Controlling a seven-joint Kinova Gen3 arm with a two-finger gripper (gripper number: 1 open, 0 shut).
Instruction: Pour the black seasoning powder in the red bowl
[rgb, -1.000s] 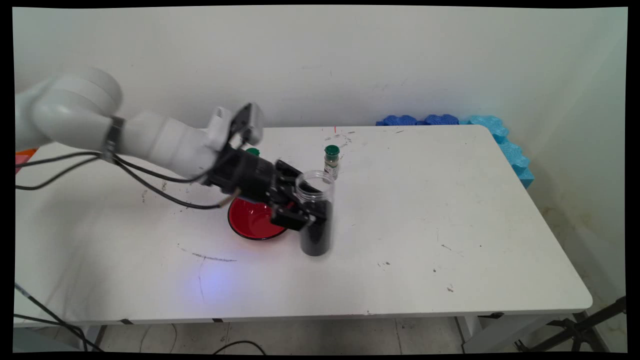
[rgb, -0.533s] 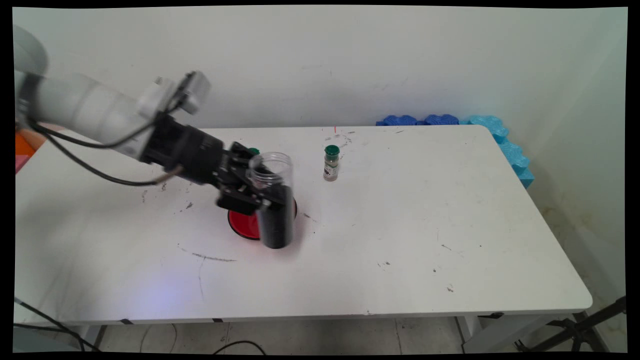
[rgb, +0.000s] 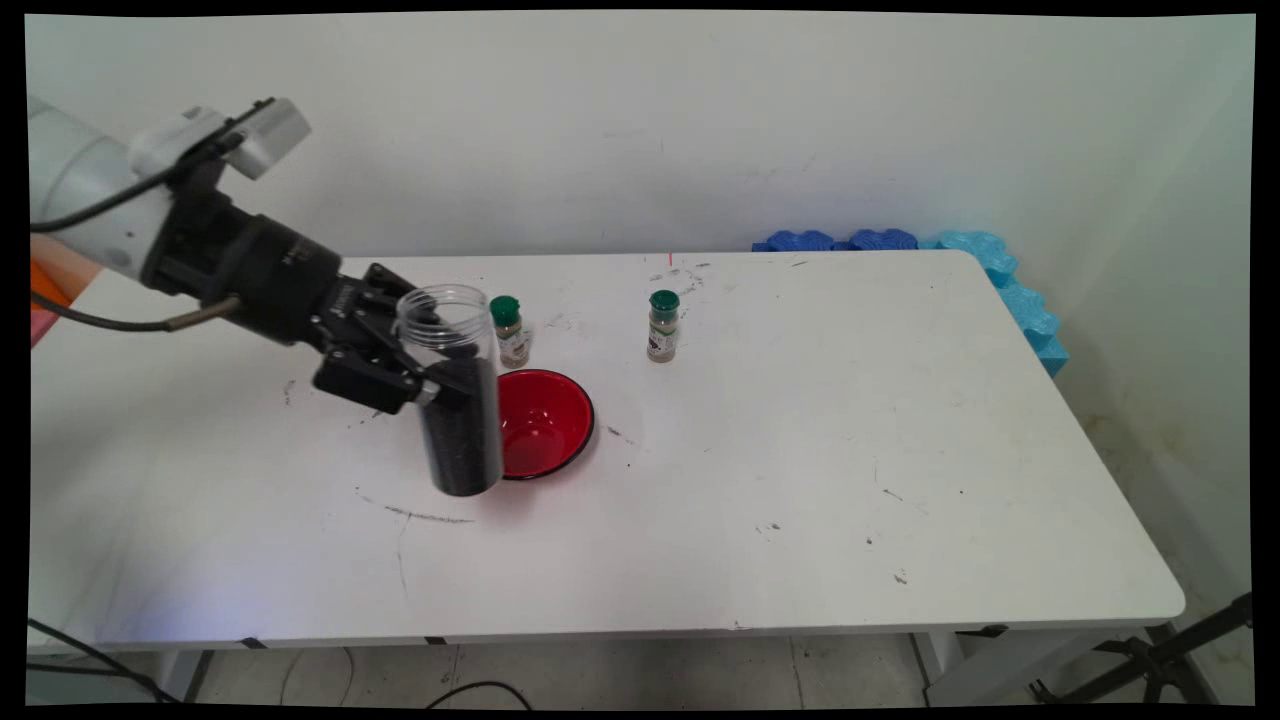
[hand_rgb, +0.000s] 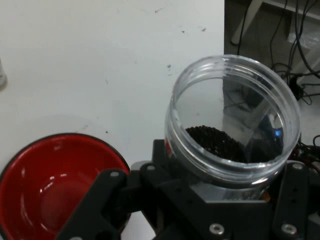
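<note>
One big white table (rgb: 900, 450) holds everything here, and the round red bowl with a black rim (rgb: 545, 425) sits on it as the landmark. The black two-finger gripper (rgb: 425, 385) is to the left of the bowl, up off the table, and its fingers are pinched on the sides of a tall clear plastic jar with no lid (rgb: 455, 390), filled most of the way with small black grains. The jar stands nearly upright, its long side running up and down and its open mouth on top. Its bottom end hangs in front of the bowl's left rim; it touches neither the bowl nor the table. In the hand view the bowl (hand_rgb: 55, 185) lies to the left of the jar (hand_rgb: 232, 117), just beside it. Behind the bowl stands a small spice bottle with a green cap (rgb: 511, 330). Another small green-capped spice bottle (rgb: 662, 325) stands behind the bowl and to the right, well apart from the jar.
</note>
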